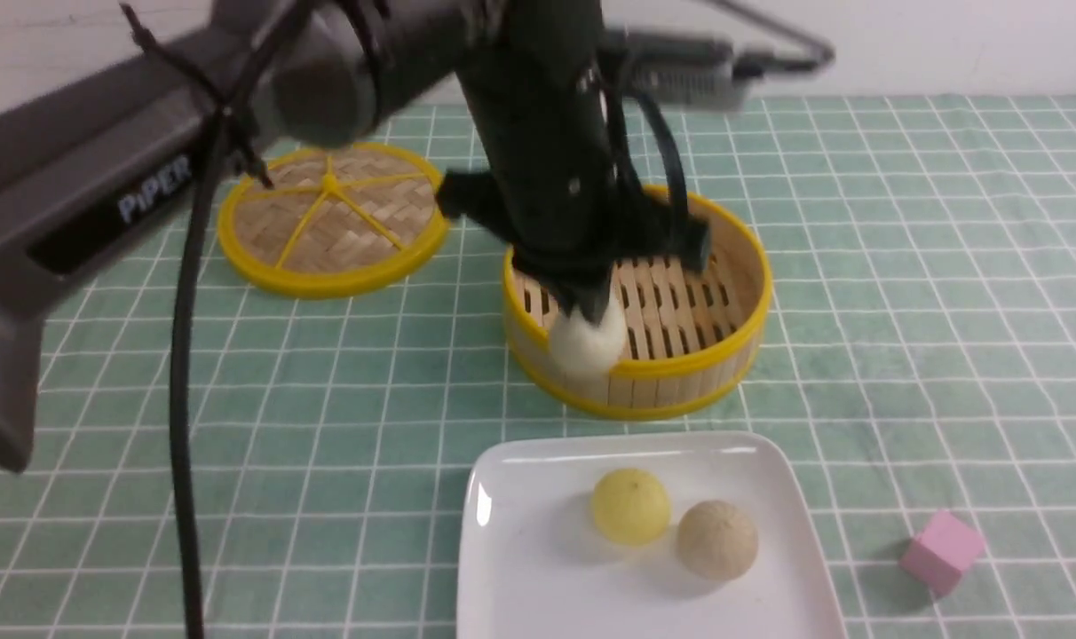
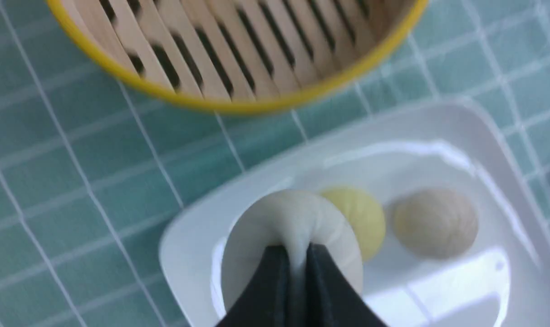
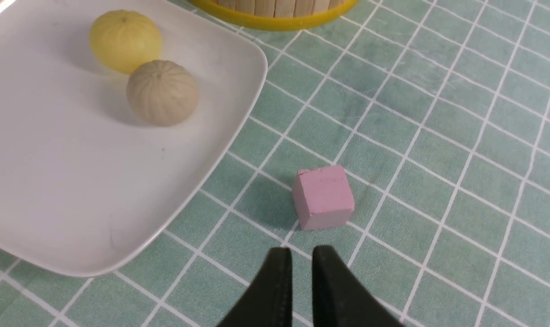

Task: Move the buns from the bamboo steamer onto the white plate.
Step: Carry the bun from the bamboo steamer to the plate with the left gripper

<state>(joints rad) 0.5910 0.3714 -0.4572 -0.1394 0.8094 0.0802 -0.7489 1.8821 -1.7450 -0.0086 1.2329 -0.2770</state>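
Dark and slightly blurred, your left arm (image 1: 538,106) reaches from the left, closest to the camera, across the upper middle of the scene. Its left gripper (image 1: 584,306) pinches a pale bun (image 1: 587,344), which hangs in the air by the near-left rim of the bamboo steamer (image 1: 658,390). On the near side lies the white plate (image 1: 538,586), holding a yellow bun (image 1: 631,506) and, to its right, a beige bun (image 1: 717,540). Your right gripper (image 3: 301,254) stands slightly open and holds nothing; a pink cube (image 1: 943,552) sits right of the plate.

The step in hand looks like carrying the last bun over. Keep it high enough that it doesn't catch the steamer's rim, then bring it toward you. Choose the bare left part of the plate, so it won't knock the other two. The grip looks narrow, so move smoothly, lower until the bun touches, then part the fingers gently so it won't roll.
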